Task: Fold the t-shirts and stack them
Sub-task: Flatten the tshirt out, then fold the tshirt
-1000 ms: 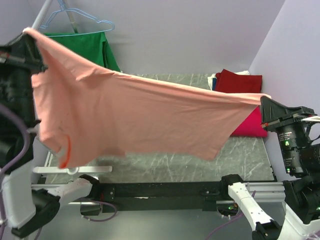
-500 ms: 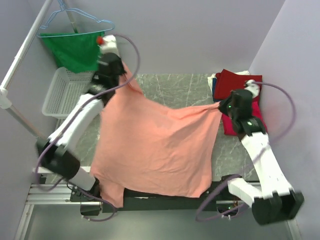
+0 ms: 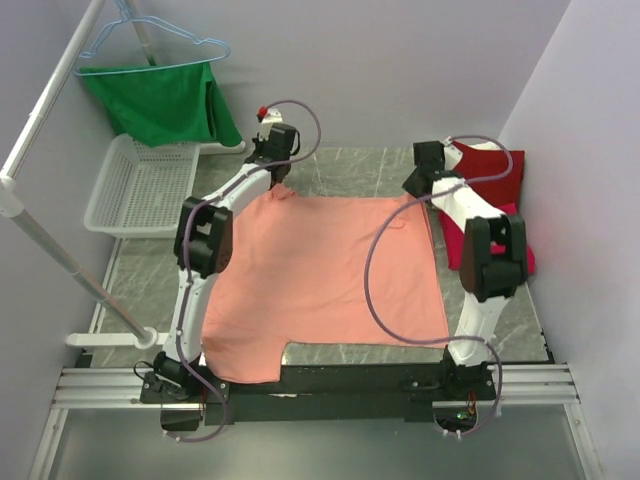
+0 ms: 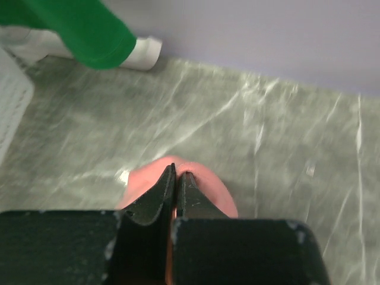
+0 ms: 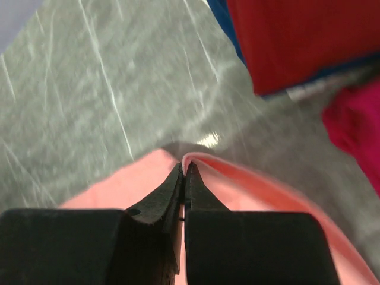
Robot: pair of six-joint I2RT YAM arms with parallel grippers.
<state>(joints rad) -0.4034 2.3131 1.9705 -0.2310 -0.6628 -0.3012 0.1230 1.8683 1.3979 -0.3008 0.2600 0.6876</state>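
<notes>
The salmon-pink t-shirt (image 3: pixel 325 275) is spread out over the marble table, its sleeves at the near edge. My left gripper (image 3: pixel 279 188) is shut on its far left corner; the cloth bulges round the tips in the left wrist view (image 4: pixel 178 175). My right gripper (image 3: pixel 420 192) is shut on its far right corner, the hem pinched between the tips in the right wrist view (image 5: pixel 184 167). A dark red t-shirt (image 3: pixel 490 165) lies folded at the far right, a crimson-pink t-shirt (image 3: pixel 520 255) in front of it; both also show in the right wrist view (image 5: pixel 297 35), (image 5: pixel 356 124).
A green garment (image 3: pixel 165 100) hangs on a light-blue wire hanger (image 3: pixel 150 40) at the back left. A white mesh basket (image 3: pixel 135 185) stands on the table at the back left. A white rail pole (image 3: pixel 50 270) slants along the left side. Blue cloth (image 5: pixel 228 32) lies under the dark red tee.
Both grippers have swung the salmon-pink t-shirt down from the air and out toward the far edge; it now is spread out over the table, both far corners still held above it.
</notes>
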